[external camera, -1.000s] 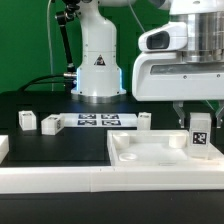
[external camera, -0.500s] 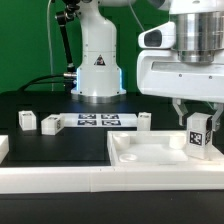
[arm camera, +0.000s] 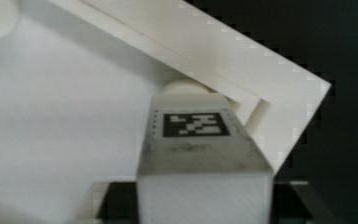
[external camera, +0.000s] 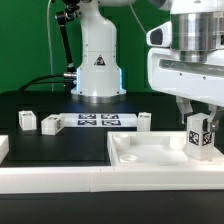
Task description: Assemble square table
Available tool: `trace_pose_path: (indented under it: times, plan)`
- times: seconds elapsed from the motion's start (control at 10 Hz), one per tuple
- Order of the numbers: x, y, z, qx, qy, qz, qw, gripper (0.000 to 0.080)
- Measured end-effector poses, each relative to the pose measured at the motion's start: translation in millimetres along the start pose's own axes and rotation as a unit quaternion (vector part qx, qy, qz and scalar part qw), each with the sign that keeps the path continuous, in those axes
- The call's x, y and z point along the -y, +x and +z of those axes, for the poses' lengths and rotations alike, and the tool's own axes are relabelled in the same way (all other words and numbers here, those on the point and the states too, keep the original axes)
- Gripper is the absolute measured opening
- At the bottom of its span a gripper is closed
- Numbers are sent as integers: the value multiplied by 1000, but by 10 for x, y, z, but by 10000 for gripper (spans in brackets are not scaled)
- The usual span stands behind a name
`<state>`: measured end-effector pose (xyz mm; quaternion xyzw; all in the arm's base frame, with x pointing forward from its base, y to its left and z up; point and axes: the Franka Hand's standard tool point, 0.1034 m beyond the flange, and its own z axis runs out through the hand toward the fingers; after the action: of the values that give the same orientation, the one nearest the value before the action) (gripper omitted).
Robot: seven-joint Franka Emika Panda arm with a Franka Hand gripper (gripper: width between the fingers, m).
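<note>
The white square slab (external camera: 150,155) with a raised rim lies at the front on the exterior view's right. My gripper (external camera: 199,113) is shut on a short white block leg (external camera: 201,136) with a black-and-white tag. It holds the leg upright over the slab's near right corner. In the wrist view the leg (arm camera: 202,150) sits between the dark fingers (arm camera: 123,200) of the gripper (arm camera: 202,205), its end at the corner of the slab (arm camera: 69,90). Three more legs stand on the black table: two (external camera: 26,120) (external camera: 51,123) at the left and one (external camera: 145,121) behind the slab.
The marker board (external camera: 95,121) lies flat behind the slab, in front of the robot base (external camera: 98,70). A long white border rail (external camera: 60,181) runs along the front edge. A white piece (external camera: 3,148) shows at the far left edge.
The hand has turned about its vertical axis with the leg in it, so the leg now shows two tagged faces. It stays over the slab's right corner.
</note>
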<state>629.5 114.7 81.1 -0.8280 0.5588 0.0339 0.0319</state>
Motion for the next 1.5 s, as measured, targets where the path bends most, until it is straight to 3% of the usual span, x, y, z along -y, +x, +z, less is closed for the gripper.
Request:
trace_pose_path:
  times: [0.4,0.5,0.6,0.7,0.8,1.1,1.5]
  plan:
    - [1,1,2,4,1,71,997,290]
    - [4,-13,5,5,1,71,997,401]
    - [5,-20,7,5,1,55,998,401]
    - [5,-26,7,5,1,37,999,556]
    - [7,-42,8,5,1,19,1000,629]
    - [21,-134,14,7,1,-151,988,645]
    - [19,-129,36,5,4,-322,947,649]
